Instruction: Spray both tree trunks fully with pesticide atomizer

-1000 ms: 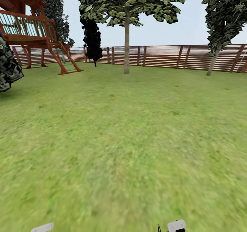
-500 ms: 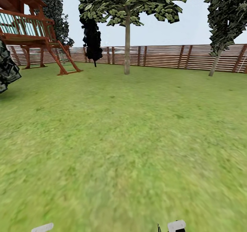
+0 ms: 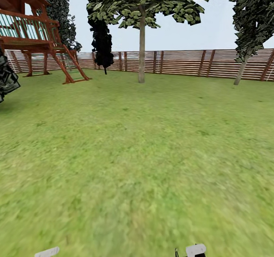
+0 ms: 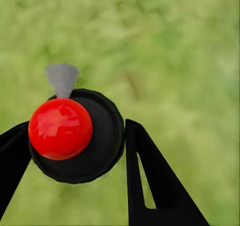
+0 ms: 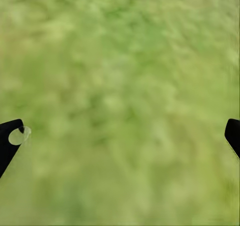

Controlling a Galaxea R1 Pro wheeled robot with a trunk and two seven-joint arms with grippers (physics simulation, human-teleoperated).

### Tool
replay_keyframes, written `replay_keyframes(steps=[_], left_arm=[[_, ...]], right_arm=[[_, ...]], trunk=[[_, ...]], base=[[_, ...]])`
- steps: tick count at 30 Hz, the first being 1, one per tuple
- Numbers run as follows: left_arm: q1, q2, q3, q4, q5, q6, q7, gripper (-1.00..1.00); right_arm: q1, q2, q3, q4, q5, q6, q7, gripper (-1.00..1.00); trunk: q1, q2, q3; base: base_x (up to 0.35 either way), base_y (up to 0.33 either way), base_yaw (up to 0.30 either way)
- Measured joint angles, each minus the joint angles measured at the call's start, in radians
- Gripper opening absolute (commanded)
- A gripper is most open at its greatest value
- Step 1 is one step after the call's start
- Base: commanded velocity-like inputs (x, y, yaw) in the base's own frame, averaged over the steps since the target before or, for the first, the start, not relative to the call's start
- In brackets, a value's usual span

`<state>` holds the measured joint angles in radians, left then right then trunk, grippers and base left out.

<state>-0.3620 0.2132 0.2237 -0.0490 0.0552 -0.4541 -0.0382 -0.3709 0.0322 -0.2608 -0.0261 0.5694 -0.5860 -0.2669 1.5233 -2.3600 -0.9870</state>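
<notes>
Left tool (image 4: 75, 156) is closed on the pesticide atomizer (image 4: 77, 136): black round body with a red ball (image 4: 60, 128) on top and a grey cone nozzle (image 4: 62, 79) pointing away from the fingers (image 4: 150, 181), which sit tight on either side of the body. Grass lawn (image 4: 175, 60) lies below it.

Right tool (image 5: 120, 136) is spread wide with nothing in it, fingertips (image 5: 10, 138) at opposite edges of the wrist view over grass.

Head view: both trees stand far ahead of the tools, across the lawn. Nearer tree trunk (image 3: 141, 48) is straight ahead, in front of the slat fence (image 3: 179, 63). Second tree trunk (image 3: 242, 69) leans, ahead and off to the right-tool side, by the fence. Wooden play tower (image 3: 32, 36) is ahead on the left-tool side, with a near-black narrow tree (image 3: 102, 44) between it and the nearer trunk.
</notes>
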Motion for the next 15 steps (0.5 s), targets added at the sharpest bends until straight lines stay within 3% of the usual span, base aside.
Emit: replay_keyframes(steps=[15], left_arm=[[0.000,0.000,0.000,0.000,0.000,0.000,0.000,-1.00]], right_arm=[[0.001,0.000,0.000,0.000,0.000,0.000,0.000,1.00]], trunk=[[0.000,0.000,0.000]], base=[[0.335,0.054,0.000]])
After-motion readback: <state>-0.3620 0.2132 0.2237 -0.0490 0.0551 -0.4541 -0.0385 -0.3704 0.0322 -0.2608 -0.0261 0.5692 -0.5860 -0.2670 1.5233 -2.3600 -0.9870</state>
